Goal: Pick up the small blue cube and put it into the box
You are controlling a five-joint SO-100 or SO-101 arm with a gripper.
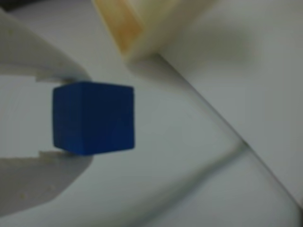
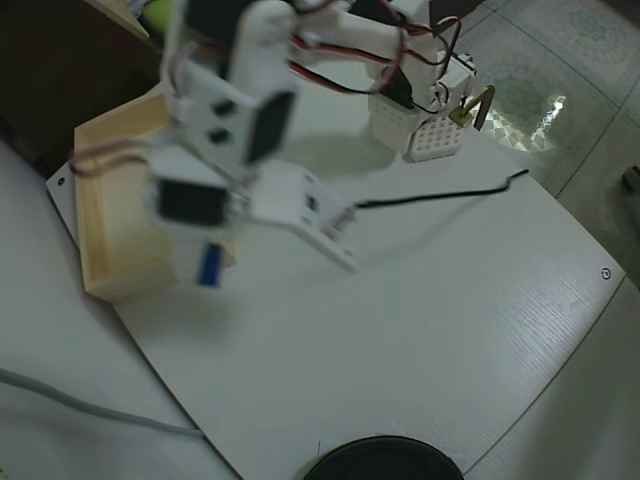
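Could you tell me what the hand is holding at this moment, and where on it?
The small blue cube, pinched by two opposite faces in the hand.
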